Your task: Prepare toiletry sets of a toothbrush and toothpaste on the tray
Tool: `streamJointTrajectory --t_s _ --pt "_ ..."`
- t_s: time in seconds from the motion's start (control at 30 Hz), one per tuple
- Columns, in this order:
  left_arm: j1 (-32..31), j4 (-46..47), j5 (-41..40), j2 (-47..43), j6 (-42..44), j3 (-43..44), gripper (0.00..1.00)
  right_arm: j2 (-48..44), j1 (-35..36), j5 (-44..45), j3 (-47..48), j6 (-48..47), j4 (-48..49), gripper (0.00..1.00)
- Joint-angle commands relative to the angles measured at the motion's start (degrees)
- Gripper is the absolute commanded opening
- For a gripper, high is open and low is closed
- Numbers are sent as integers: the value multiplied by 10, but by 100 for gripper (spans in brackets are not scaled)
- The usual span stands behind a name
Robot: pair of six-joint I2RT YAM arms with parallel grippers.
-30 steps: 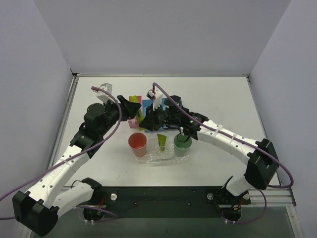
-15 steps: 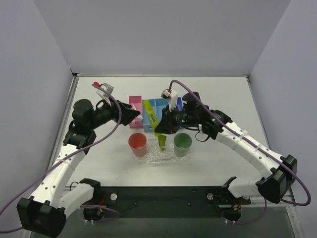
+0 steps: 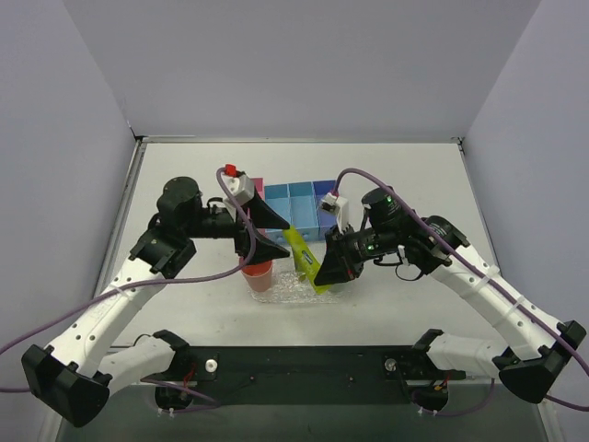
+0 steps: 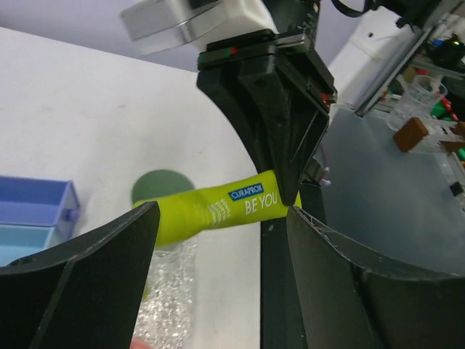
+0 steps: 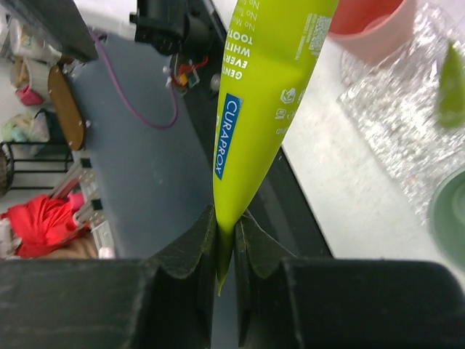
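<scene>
Two toothpaste tubes show. One [image 5: 269, 94], yellow-green with blue lettering, is pinched by its flat crimped end in the right gripper [image 5: 225, 218], whose jaws are closed tight on it. It hangs slanted over the tray [image 5: 392, 109], cap end pointing up towards the bins. The second tube [image 5: 452, 87] is only a blurred yellow-green shape on the tray's bumpy clear surface.

The left gripper [image 3: 291, 241] stands with its jaws spread wide, holding nothing. The raised tube's narrow end lies between them, but whether it touches either one I cannot tell.

There are two cups. The red cup [image 3: 259, 274] stands upright at the tray's left end, its inside showing only red. The green cup [image 4: 163, 190] sits by the right end, and I cannot tell whether it is on the tray or just beside it.

There is one tray, rectangular and glittery, on the white table [image 3: 414, 175] between the two arms. Behind it runs a row of bins, with three blue compartments [image 3: 299, 204] visible and one pink [image 3: 255, 187] at the left, partly hidden by the left arm. What they hold cannot be made out
</scene>
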Motion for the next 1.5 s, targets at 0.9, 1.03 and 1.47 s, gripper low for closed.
streamJointTrajectory --t_s 0.9,1.03,1.47 --pt "-171 -146 68 52 122 17 82 42 70 -135 76 -35 -253 0" --pt "-181 -158 77 67 136 17 82 46 74 -143 83 -43 -257 0" --pt "-190 -153 145 97 128 13 44 58 74 -135 78 -81 -272 0"
